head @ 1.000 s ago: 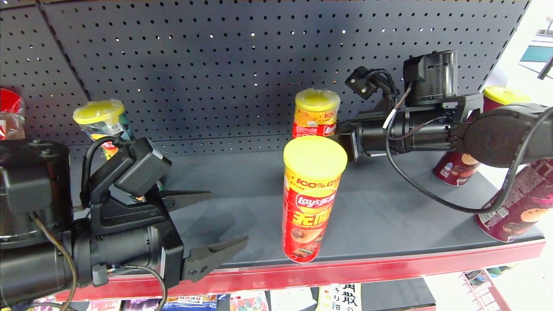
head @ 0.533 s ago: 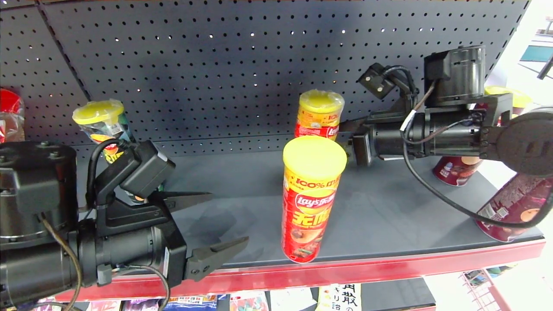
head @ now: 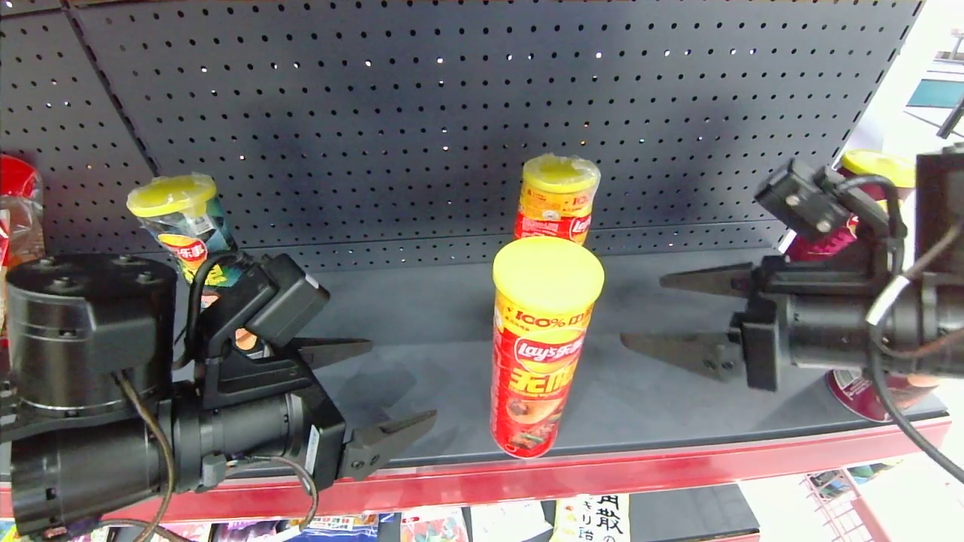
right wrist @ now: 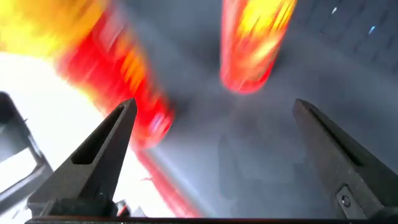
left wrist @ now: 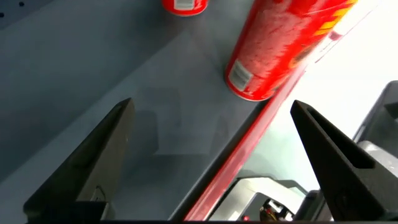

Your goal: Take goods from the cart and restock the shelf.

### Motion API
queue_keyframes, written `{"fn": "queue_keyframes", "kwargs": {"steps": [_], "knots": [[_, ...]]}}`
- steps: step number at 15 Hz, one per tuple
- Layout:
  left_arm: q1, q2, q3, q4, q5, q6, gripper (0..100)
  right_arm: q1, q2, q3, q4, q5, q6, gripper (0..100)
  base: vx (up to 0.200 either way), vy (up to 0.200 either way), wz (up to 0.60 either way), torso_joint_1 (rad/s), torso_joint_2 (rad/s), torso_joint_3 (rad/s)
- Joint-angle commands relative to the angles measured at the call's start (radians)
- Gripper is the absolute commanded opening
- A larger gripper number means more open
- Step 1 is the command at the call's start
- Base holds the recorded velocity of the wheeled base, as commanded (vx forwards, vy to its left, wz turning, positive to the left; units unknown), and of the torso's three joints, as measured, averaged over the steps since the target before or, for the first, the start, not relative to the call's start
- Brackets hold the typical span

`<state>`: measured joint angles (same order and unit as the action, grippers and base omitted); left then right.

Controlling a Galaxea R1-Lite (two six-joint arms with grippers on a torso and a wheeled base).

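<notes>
Two red chip cans with yellow lids stand on the grey shelf point(head: 444, 316). The front can point(head: 544, 354) is near the red edge, and the back can point(head: 557, 197) is by the pegboard. My right gripper point(head: 644, 310) hangs open to the right of both cans, apart from them and holding nothing. My left gripper point(head: 401, 380) is open and empty, low over the shelf left of the front can. The left wrist view shows the left gripper point(left wrist: 211, 106) facing the front can point(left wrist: 280, 43). The right gripper point(right wrist: 214, 102) has both cans, the front can point(right wrist: 118, 68) and the back can point(right wrist: 255, 43), blurred ahead of it.
A teal can with a yellow lid point(head: 181, 218) stands at the back left. Purple cans point(head: 866, 188) stand at the right end, partly behind my right arm. The shelf's red front lip point(head: 602, 470) runs along the front. A perforated back panel point(head: 452, 113) closes the rear.
My right gripper has drawn back from the back can, moving right and toward the shelf front, and now shows open. The left arm has shifted slightly right. The cans stay put.
</notes>
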<state>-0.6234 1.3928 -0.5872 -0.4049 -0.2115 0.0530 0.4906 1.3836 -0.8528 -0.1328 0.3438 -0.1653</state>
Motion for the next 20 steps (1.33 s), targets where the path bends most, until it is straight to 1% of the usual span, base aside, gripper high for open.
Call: {"fn": "queue_keyframes", "kwargs": {"steps": [1,3,4,5,6,8,10,20], "knots": [[-0.022,0.034,0.001,0.0,0.007,0.001,100,0.042,-0.255,0.205,-0.001,-0.003,0.0,100,0.0,0.0,0.0,0.0,0.0,0.0],[-0.038,0.065,0.001,0.003,0.023,0.001,100,0.042,-0.374,0.291,-0.001,-0.006,0.0,100,0.0,0.0,0.0,0.0,0.0,0.0],[-0.039,0.083,0.0,0.001,0.032,0.001,100,0.039,-0.42,0.313,0.001,-0.014,0.0,100,0.0,0.0,0.0,0.0,0.0,0.0],[-0.038,0.1,-0.003,0.001,0.053,0.001,100,0.039,-0.46,0.325,0.002,-0.039,0.003,100,0.0,0.0,0.0,0.0,0.0,0.0],[-0.039,0.112,-0.005,0.001,0.063,0.001,100,0.037,-0.485,0.331,0.002,-0.062,0.009,100,0.0,0.0,0.0,0.0,0.0,0.0],[-0.041,0.134,-0.006,0.001,0.069,0.001,100,0.037,-0.505,0.331,0.002,-0.075,0.038,100,0.0,0.0,0.0,0.0,0.0,0.0],[-0.048,0.17,-0.029,0.001,0.086,0.001,100,0.036,-0.515,0.324,0.002,-0.091,0.061,100,0.0,0.0,0.0,0.0,0.0,0.0],[-0.065,0.261,-0.112,-0.003,0.087,0.001,100,0.036,-0.514,0.316,0.002,-0.092,0.061,100,0.0,0.0,0.0,0.0,0.0,0.0]]}}
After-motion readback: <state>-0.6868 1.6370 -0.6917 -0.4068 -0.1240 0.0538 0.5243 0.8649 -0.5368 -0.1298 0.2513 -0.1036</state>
